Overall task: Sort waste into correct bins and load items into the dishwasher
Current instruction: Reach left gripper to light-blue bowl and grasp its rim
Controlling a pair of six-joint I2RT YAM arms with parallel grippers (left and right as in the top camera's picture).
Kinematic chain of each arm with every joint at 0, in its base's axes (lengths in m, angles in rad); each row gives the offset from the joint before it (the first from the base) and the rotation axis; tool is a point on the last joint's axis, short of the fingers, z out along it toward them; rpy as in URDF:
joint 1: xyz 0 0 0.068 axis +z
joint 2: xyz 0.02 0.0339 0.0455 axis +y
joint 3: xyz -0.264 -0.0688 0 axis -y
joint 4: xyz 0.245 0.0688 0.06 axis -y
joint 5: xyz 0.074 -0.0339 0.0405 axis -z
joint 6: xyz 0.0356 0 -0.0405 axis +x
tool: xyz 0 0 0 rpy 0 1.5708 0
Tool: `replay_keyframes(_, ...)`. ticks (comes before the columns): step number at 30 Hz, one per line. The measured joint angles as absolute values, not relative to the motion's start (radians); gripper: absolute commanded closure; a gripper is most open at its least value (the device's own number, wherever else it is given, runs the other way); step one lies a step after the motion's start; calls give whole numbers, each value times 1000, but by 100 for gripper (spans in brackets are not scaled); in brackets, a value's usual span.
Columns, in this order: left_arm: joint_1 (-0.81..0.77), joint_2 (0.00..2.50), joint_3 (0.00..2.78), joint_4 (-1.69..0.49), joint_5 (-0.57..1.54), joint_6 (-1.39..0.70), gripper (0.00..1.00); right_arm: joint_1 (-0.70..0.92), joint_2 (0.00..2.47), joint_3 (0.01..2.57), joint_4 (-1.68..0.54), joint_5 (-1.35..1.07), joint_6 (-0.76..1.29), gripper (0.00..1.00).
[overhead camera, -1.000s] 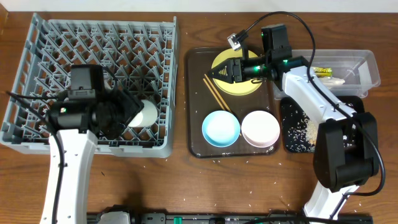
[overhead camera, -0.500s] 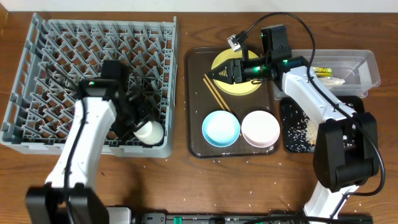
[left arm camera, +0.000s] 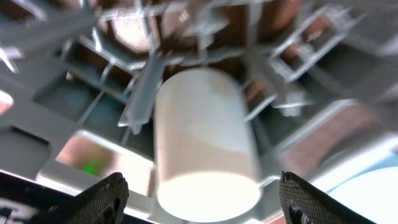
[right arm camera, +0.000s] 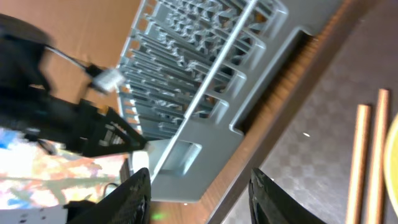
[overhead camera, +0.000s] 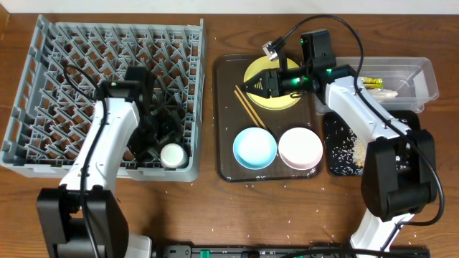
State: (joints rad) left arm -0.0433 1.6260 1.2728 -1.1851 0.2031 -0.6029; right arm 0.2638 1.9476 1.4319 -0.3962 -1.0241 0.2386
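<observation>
on the brown wooden desk (overhead camera: 215,208) the large square grey plastic dish rack (overhead camera: 43,93) sits at the left. just beside it is a dark brown serving tray (overhead camera: 226,107). at the tray's far end lies a round yellow plate (overhead camera: 252,72), with the right fingers (right arm camera: 134,193) parted and empty above it. a light blue bowl (overhead camera: 254,148) and a white bowl (overhead camera: 300,148) sit side by side at the near end. the small white cup (overhead camera: 173,155) stands in the rack's near corner cell next to the tray, and the left fingers (left arm camera: 106,196) are spread wide either side of it, released. thin wooden chopsticks (overhead camera: 249,107) lie on the tray by the plate.

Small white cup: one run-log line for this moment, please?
small white cup: in grey plastic dish rack | left gripper: open | right gripper: open
</observation>
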Motion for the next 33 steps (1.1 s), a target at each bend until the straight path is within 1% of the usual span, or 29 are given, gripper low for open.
replay_keyframes(3,-46,1574,1349,-1181,218,-566,21,263,1924,1443,-519,-894,228,45)
replay_keyframes(4,-51,1545,1365,-1167,231,-543,21,263,1883,1455,-604,-788,219,41)
replay_keyframes(5,-67,1504,1378,-1143,251,-513,21,263,1862,1459,-619,-751,219,38)
replay_keyframes(6,-88,1465,1386,-1124,272,-485,21,263,1795,1484,-686,-632,214,31)
replay_keyframes(8,-156,1408,1393,-1088,313,-439,21,263,1670,1520,-780,-460,212,30)
replay_keyframes(12,-318,1432,1393,-1044,340,-385,21,263,1566,1539,-907,-276,237,30)
replay_keyframes(14,-361,1458,1393,-1008,343,-369,21,257,1575,1539,-948,-233,247,30)
replay_keyframes(16,-431,1529,1392,-963,344,-340,21,245,1583,1538,-961,-208,253,30)
replay_keyframes(18,-465,1596,1391,-925,346,-312,20,235,1586,1538,-962,-192,256,29)
replay_keyframes(25,-478,1830,1390,-892,345,-231,20,233,1586,1538,-960,-178,256,28)
replay_keyframes(28,-479,1903,1386,-889,347,-224,29,233,1586,1538,-960,-173,256,28)
replay_keyframes(31,-478,1944,1386,-870,401,-190,33,233,1586,1538,-960,-167,256,28)
replay_keyframes(33,-479,1985,1386,-851,452,-163,40,233,1586,1538,-960,-164,256,29)
